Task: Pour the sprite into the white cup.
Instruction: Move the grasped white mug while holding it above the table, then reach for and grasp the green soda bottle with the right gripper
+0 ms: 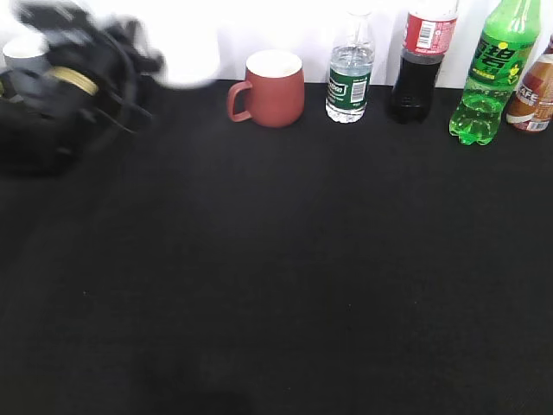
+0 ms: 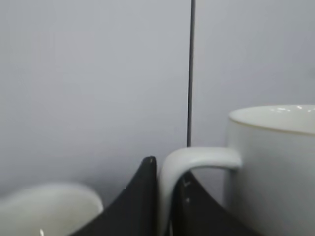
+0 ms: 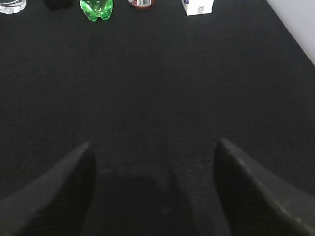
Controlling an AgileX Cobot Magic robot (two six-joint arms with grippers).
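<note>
The sprite (image 1: 488, 78) is a green bottle standing at the back right of the black table; its bumpy base shows in the right wrist view (image 3: 96, 9). The white cup (image 2: 275, 167) fills the right of the left wrist view. My left gripper (image 2: 167, 169) is shut on its loop handle. In the exterior view the left arm (image 1: 69, 78) is a motion blur at the back left, with the white cup (image 1: 186, 56) a pale smear beside it. My right gripper (image 3: 155, 152) is open and empty over bare cloth, well in front of the sprite.
Along the back stand a reddish-brown mug (image 1: 272, 86), a clear water bottle (image 1: 350, 73), a cola bottle (image 1: 423, 60) and a brown bottle (image 1: 536, 95). A grey mug (image 1: 26, 54) sits at the far left. A white box (image 3: 199, 6) lies right of the bottles.
</note>
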